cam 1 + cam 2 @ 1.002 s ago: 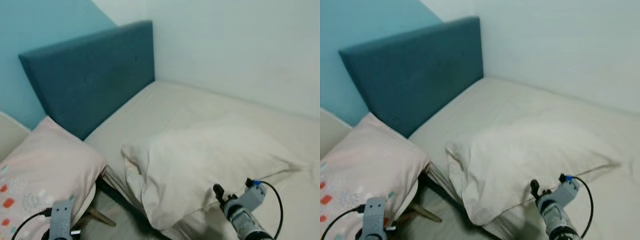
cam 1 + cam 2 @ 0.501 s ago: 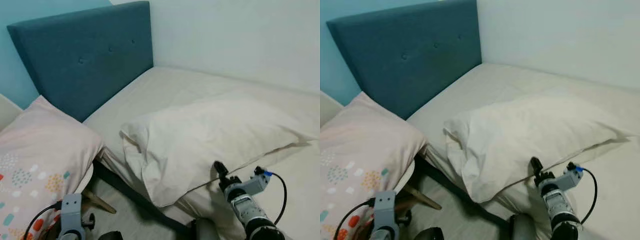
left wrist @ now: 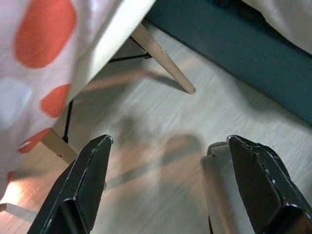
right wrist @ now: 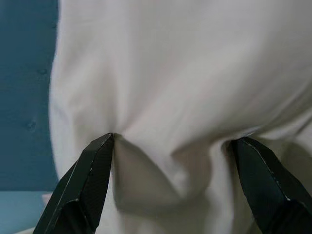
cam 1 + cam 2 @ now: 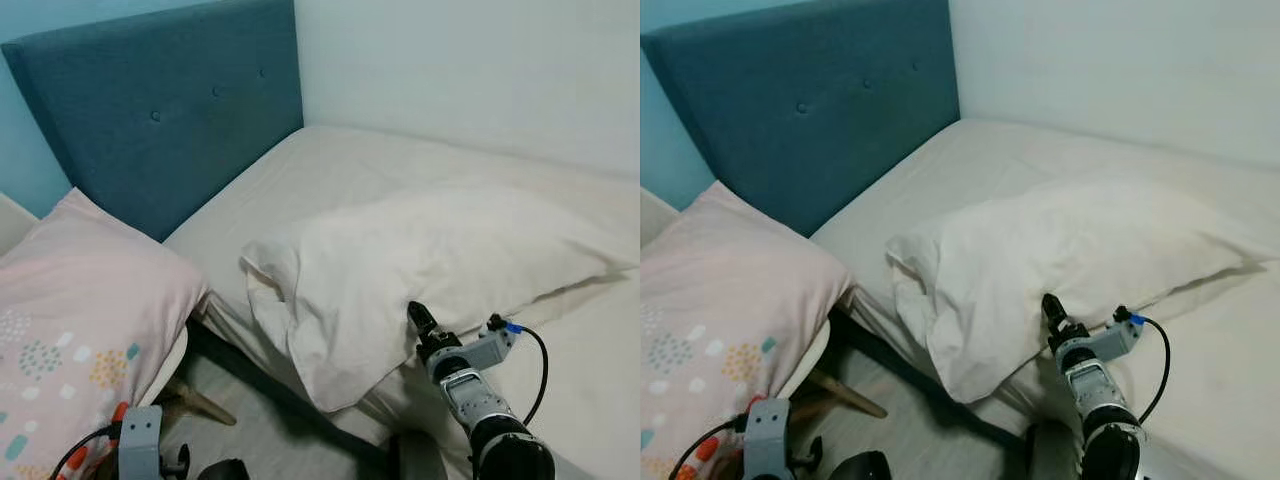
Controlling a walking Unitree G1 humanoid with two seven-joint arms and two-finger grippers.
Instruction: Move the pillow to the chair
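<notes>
The white pillow [image 5: 440, 260] is lying at the bed's [image 5: 330, 170] near edge, and I'm pressing my right gripper [image 4: 170, 161], fingers spread wide, into it. Grasp step: next I'd clamp down on the bunched fabric.

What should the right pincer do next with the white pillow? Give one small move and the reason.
Probably close the right pincer now. Its open fingers already press into the white pillow on the bed, with a fold of cloth bunched between them, so shutting should pinch enough fabric to lift it.
</notes>
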